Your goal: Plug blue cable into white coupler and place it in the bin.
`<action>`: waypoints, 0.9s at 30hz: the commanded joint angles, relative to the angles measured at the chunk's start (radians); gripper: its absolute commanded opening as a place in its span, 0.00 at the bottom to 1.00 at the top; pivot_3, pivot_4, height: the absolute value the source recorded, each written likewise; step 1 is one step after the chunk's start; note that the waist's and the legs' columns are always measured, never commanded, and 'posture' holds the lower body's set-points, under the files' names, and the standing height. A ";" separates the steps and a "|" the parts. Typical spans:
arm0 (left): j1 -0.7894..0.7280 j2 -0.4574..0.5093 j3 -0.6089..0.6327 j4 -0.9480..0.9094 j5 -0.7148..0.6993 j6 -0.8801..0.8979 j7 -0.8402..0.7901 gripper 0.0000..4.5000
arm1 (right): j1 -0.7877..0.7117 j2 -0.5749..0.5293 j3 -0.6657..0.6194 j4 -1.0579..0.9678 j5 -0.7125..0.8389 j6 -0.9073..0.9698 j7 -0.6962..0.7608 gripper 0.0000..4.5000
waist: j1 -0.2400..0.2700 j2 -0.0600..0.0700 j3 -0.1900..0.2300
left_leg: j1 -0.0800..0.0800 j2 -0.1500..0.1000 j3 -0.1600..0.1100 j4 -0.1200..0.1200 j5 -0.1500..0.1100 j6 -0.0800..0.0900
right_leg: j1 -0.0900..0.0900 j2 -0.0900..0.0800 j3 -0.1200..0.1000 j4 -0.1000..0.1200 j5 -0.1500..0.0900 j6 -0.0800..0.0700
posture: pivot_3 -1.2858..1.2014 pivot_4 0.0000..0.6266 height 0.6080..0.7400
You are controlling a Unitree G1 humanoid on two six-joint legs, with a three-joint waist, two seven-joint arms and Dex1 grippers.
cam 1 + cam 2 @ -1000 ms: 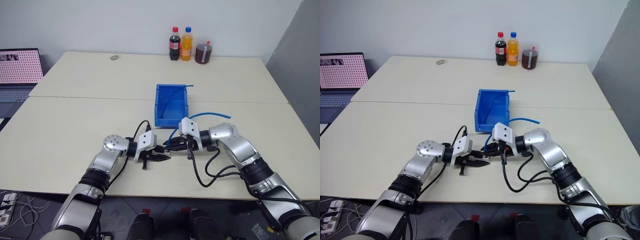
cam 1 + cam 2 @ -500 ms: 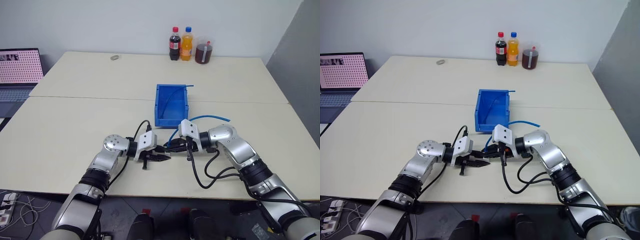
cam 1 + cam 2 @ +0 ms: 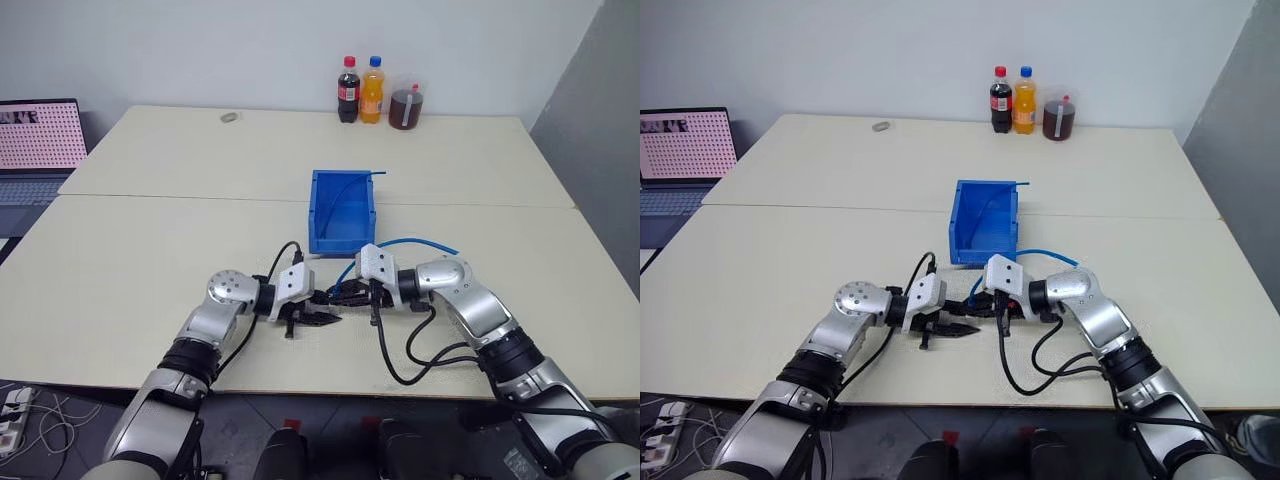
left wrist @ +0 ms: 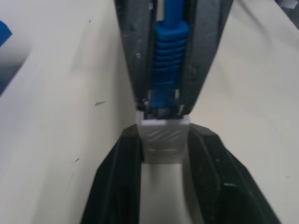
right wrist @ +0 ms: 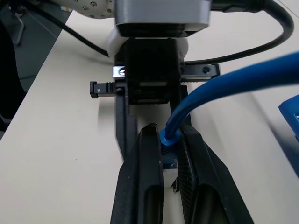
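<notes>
Here the table point(image 3: 150, 250) carries the bin point(image 3: 342, 210) at its middle, with a second blue cord inside it. Just near of the bin, the two tools meet tip to tip. The right tool point(image 3: 340, 294) is clenched on the blue cable point(image 3: 420, 241), which arcs right and far. The left tool point(image 4: 161, 154) has its fingers flanking the white coupler point(image 4: 162, 137), plug seated in it; whether they pinch it I cannot tell.

Bright, even light with soft shadows; the left wrist view is blurred.

Blue cable point(image 4: 167, 70) plug tip inside white coupler point(image 4: 162, 140)
</notes>
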 commanded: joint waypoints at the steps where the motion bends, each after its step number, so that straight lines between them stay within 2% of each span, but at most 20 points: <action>1: 0.038 0.023 0.054 -0.179 -0.077 0.118 0.028 0.54 | 0.003 0.001 -0.097 -0.072 0.096 0.223 -0.057 0.04 | 0.000 0.000 0.000 | 0.000 0.000 0.000 0.000 0.000 0.000 | 0.000 0.000 0.000 0.000 0.000 0.000 | 0.52 0.24 1.00; 5: 0.108 0.080 0.159 -0.418 -0.160 0.300 0.128 0.75 | -0.067 0.030 -0.235 -0.214 0.289 0.556 -0.129 0.04 | -0.001 0.000 0.003 | -0.006 0.002 -0.002 0.000 0.000 0.000 | -0.004 0.000 -0.001 0.000 0.003 -0.005 | 0.52 0.24 1.00; 9: 0.188 0.129 0.277 -0.648 -0.231 0.469 0.273 0.93 | -0.254 0.082 -0.404 -0.106 0.415 0.785 -0.238 0.04 | -0.020 0.002 0.005 | -0.008 0.002 -0.002 0.000 0.000 0.000 | -0.007 0.001 -0.001 0.001 0.003 -0.005 | 0.52 0.24 1.00; 11: 0.224 0.128 0.332 -0.755 -0.264 0.545 0.360 1.00 | -0.354 0.085 -0.432 0.021 0.416 0.804 -0.250 0.04 | -0.023 0.002 0.005 | -0.008 0.002 -0.002 0.000 0.000 0.000 | -0.007 0.001 -0.002 0.001 0.003 -0.005 | 0.52 0.24 1.00; 13: 0.257 0.118 0.370 -0.848 -0.288 0.607 0.436 1.00 | -0.449 0.095 -0.449 0.172 0.394 0.794 -0.278 0.04 | -0.023 0.002 0.005 | -0.008 0.002 -0.002 0.000 0.000 0.000 | -0.007 0.000 -0.002 0.000 0.003 -0.005 | 0.52 0.24 1.00; 17: 0.340 0.081 0.409 -1.010 -0.330 0.706 0.581 1.00 | -0.641 0.122 -0.452 0.568 0.286 0.636 -0.363 0.04 | -0.023 0.001 0.005 | -0.008 0.001 -0.001 -0.001 0.000 0.000 | -0.007 0.000 -0.001 -0.001 0.003 -0.005 | 0.52 0.24 1.00; 19: 0.385 0.060 0.408 -1.061 -0.335 0.726 0.637 1.00 | -0.714 0.134 -0.472 0.763 0.241 0.531 -0.436 0.19 | -0.023 0.001 0.005 | -0.009 0.001 0.000 -0.001 0.000 0.000 | -0.008 -0.001 0.000 -0.001 0.003 -0.005 | 0.52 0.24 1.00; 21: 0.417 0.046 0.399 -1.096 -0.337 0.737 0.672 1.00 | -0.765 0.143 -0.473 0.892 0.207 0.452 -0.442 0.28 | -0.022 0.000 0.006 | -0.010 0.001 0.001 -0.001 0.000 0.000 | -0.009 -0.001 0.000 -0.001 0.003 -0.006 | 0.52 0.24 1.00; 27: 0.453 0.048 0.408 -1.132 -0.354 0.746 0.720 1.00 | -0.848 0.150 -0.463 1.041 0.139 0.332 -0.400 0.59 | -0.023 0.001 0.006 | -0.014 0.001 0.001 -0.001 0.000 0.000 | -0.013 -0.001 0.000 -0.001 0.003 -0.006 | 0.52 0.24 1.00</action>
